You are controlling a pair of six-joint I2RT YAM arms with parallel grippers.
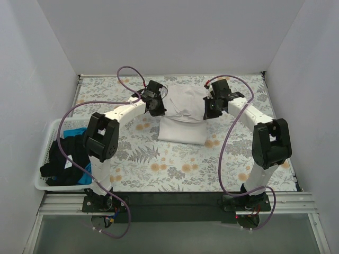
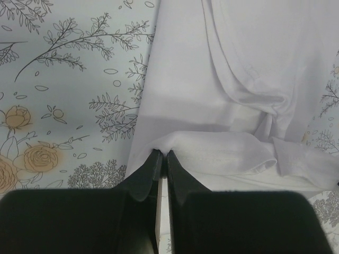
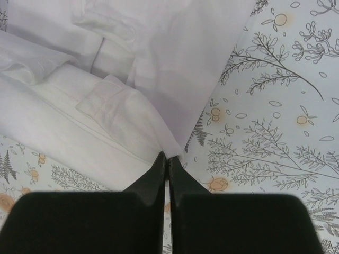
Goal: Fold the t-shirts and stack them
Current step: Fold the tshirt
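as both claws [image 2: 160,153] [image 3: 165,155] pinch it, white t-shirt [image 1: 183,106] lies between.

A: Which colours are carried by the flat floral-print tablecloth [image 1: 159,169]?
B: A pale grey ground is printed with darker grey ferns and orange blossoms.
A: And elsewhere?
B: A plain white soft cloth t-shirt [image 1: 183,119], a black crumpled cloth shirt [image 1: 66,159], a bright blue crumpled cloth shirt [image 1: 79,131] and a white slotted plastic basket [image 1: 48,138] are seen.

The white t-shirt [image 2: 222,79] is seen as soft, matt, creased cloth; the tablecloth [image 2: 63,106] as smooth printed fabric; the basket [image 1: 48,143], at nine o'clock, as white slotted plastic.
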